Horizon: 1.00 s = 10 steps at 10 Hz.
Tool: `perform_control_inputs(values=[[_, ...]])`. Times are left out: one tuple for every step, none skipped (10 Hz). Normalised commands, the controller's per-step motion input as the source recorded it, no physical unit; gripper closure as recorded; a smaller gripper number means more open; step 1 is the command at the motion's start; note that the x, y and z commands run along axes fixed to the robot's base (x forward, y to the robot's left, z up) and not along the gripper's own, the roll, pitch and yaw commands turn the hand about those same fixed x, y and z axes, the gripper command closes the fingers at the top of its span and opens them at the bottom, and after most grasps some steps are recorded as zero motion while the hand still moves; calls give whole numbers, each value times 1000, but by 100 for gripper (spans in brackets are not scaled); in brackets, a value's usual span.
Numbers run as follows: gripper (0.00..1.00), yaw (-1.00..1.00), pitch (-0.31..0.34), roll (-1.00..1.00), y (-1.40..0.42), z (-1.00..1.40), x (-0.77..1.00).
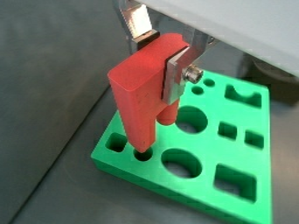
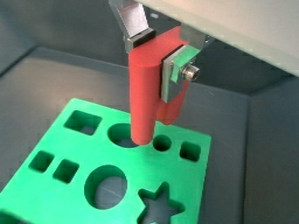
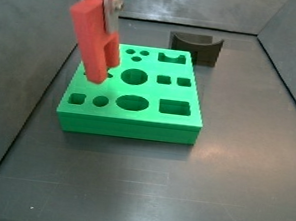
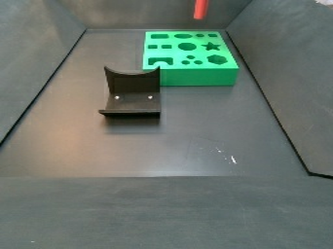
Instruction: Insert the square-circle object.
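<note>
My gripper (image 1: 162,48) is shut on the square-circle object (image 1: 146,92), a bright red elongated piece held upright with its two legs pointing down. In both wrist views the silver fingers clamp its upper end from two sides. It stands over the green block (image 1: 239,166) with shaped holes, and its leg ends are in the air well above the holes. A side view shows the red piece (image 3: 92,38) over the block's (image 3: 130,121) left part. Another side view shows only its lower end (image 4: 201,8) above the block (image 4: 190,70).
The fixture (image 4: 130,94), a dark bracket with a curved notch, stands on the dark floor apart from the green block; it also shows in a side view (image 3: 196,46) behind the block. Dark walls enclose the floor.
</note>
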Motion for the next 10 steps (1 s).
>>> perform_control_inputs(values=[[100, -997, 0, -11, 0, -229, -49], [100, -1000, 0, -1, 0, -177, 0], [100, -1000, 0, 0, 0, -163, 0], [100, -1000, 0, 0, 0, -197, 0], [100, -1000, 0, 0, 0, -206, 0], [100, -1000, 0, 0, 0, -217, 0], [100, -1000, 0, 0, 0, -200, 0], [100, -1000, 0, -1, 0, -169, 0], [100, -1000, 0, -11, 0, -154, 0], [100, -1000, 0, -33, 0, -183, 0]])
